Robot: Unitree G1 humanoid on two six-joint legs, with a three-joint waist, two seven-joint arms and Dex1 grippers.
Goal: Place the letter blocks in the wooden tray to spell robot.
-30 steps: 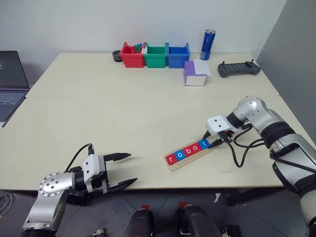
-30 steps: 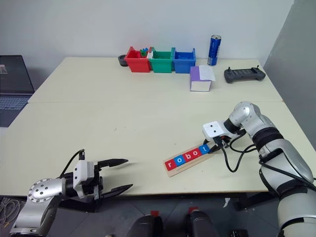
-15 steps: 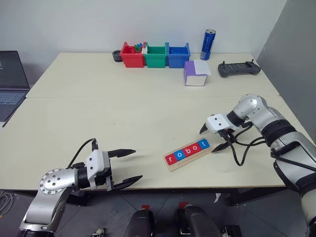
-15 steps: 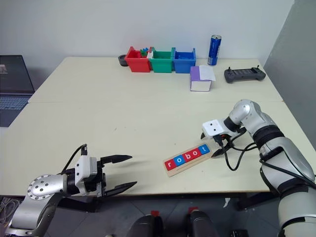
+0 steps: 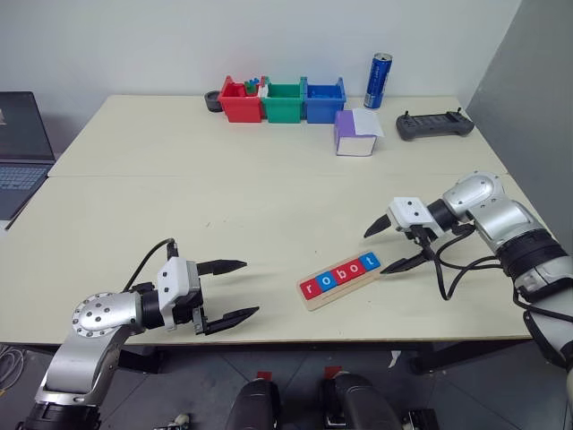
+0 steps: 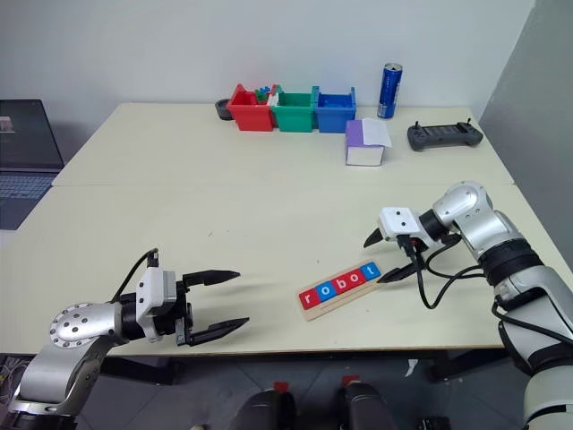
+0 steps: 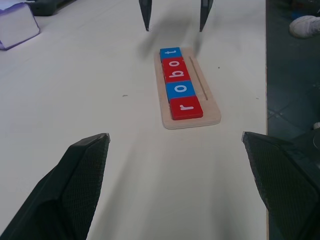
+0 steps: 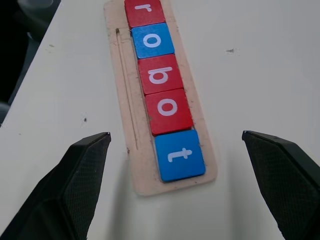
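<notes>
Near the front edge of the cream table (image 5: 224, 188), toward its right half, the wooden tray (image 5: 315, 297) lies at a slant with the five letter blocks (image 5: 340, 274) seated in a row in it, reading r, o, b, o, t in red, blue, red, red, blue. Just past the tray's "t" end, at about two o'clock from it, the right gripper (image 5: 388, 247) hangs with its two black fingers spread wide, one on each side of the tray's end line, touching neither tray nor tiles and holding nothing. From the tray, the left gripper (image 5: 231, 291) sits at roughly nine o'clock, well apart, fingers likewise parted and empty, pointing toward the tray over the bare tabletop.

At the table's far edge, around twelve o'clock from the tray, a red bin (image 5: 238, 100), a green bin (image 5: 283, 101) and a blue bin (image 5: 323, 100) stand side by side, a blue can (image 5: 378, 81) to their right. A purple-and-white box (image 5: 354, 133) lies in front of the blue bin, and a dark handheld controller (image 5: 433, 125) rests further right. A laptop (image 5: 20, 148) stands off the table's left end. A plain white wall backs the scene.
</notes>
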